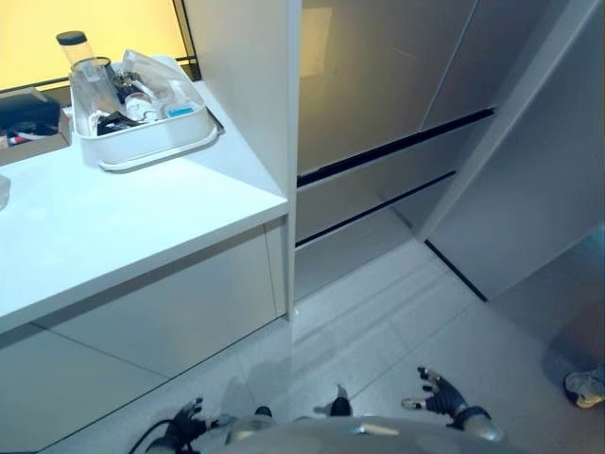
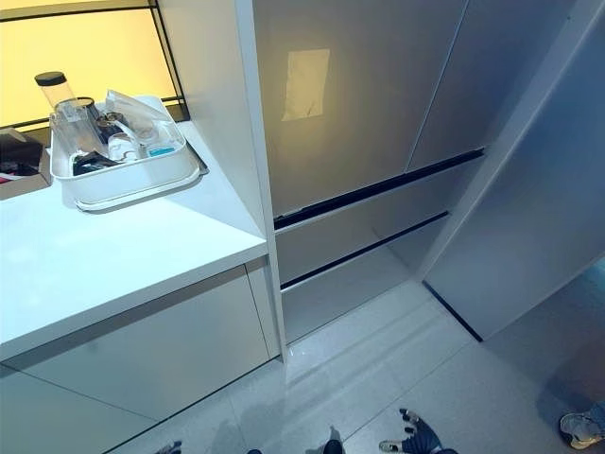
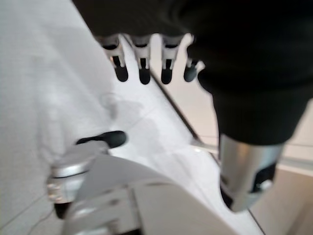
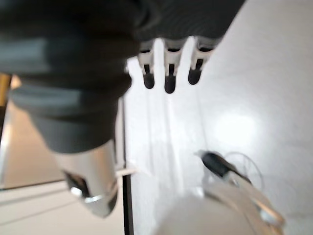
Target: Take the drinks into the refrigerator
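Both hands hang low over the pale tiled floor, nearest the camera: the left hand at the lower left, the right hand at the lower right. Each hand is released, its fingers straight and spread in its own wrist view, holding nothing and touching nothing; the right hand's fingers point down at bare tile. A person's shoe rests on the floor at the far right edge. Beyond the hands stands a white cabinet, its front panels closed, topped by a white surface. Further back on that surface sits a white tray, near the upright white panel that ends the cabinet. Inside the tray stand a clear bottle with a dark cap, upright at the tray's left back corner, and a jumble of smaller items and clear wrapping that cannot be told apart; whether other drinks lie among them cannot be told. A dark object lies on the surface left of the tray. Right of the panel rises the grey refrigerator, its upper doors shut, with two drawers below marked by dark gaps. A tall grey panel leans across the right side, well apart from the tray.
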`<state>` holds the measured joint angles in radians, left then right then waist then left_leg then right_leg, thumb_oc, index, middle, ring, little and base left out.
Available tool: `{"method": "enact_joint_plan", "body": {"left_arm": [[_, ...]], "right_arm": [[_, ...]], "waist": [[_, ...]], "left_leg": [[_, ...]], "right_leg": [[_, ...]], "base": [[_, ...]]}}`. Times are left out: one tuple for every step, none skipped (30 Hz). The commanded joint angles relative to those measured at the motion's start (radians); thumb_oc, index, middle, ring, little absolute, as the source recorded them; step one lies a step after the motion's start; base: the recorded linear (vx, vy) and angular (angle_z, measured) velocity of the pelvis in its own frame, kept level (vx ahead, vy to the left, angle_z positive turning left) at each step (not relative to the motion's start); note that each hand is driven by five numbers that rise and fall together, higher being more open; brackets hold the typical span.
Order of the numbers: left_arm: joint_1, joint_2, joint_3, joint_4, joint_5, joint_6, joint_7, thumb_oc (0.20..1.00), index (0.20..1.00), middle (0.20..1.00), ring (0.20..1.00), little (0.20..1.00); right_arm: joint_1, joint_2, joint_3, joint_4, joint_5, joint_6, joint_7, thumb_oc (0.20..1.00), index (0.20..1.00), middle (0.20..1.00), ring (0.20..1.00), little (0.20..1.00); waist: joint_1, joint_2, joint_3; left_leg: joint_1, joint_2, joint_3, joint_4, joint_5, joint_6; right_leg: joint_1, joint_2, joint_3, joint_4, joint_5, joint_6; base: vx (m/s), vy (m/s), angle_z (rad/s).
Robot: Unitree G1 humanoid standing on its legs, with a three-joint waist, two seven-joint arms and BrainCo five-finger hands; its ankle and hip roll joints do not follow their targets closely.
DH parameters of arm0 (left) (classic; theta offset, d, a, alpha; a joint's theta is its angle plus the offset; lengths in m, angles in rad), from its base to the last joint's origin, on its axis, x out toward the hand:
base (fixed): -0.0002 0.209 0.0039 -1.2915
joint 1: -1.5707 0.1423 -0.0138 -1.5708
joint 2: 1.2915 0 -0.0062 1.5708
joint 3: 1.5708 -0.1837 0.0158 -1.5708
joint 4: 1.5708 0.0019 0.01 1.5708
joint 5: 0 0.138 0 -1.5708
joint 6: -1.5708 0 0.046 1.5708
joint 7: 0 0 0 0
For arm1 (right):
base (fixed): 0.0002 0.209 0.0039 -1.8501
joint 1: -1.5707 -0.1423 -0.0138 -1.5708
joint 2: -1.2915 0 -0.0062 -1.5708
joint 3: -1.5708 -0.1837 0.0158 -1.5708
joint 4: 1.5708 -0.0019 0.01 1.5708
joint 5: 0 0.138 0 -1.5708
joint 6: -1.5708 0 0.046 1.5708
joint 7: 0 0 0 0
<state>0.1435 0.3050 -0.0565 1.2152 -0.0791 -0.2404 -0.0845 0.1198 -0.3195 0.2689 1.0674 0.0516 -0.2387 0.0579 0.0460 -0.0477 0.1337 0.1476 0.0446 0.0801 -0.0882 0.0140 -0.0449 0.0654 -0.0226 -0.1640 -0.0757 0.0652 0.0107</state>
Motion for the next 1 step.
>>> {"method": "enact_joint_plan", "body": {"left_arm": [[-0.086,-0.022,0.036,0.012,-0.065,-0.002,0.016,1.0,1.0,1.0,1.0,1.0]], "right_arm": [[-0.073,-0.009,0.016,0.007,0.038,0.008,0.007,1.0,1.0,1.0,1.0,1.0]], "waist": [[0.01,-0.016,0.005]], "left_leg": [[-0.011,-0.027,-0.007,0.001,-0.044,0.015]], "right_leg": [[0.006,-0.065,0.023,0.049,-0.005,0.103]], "base": [[0.0,0.0,0.0]]}}
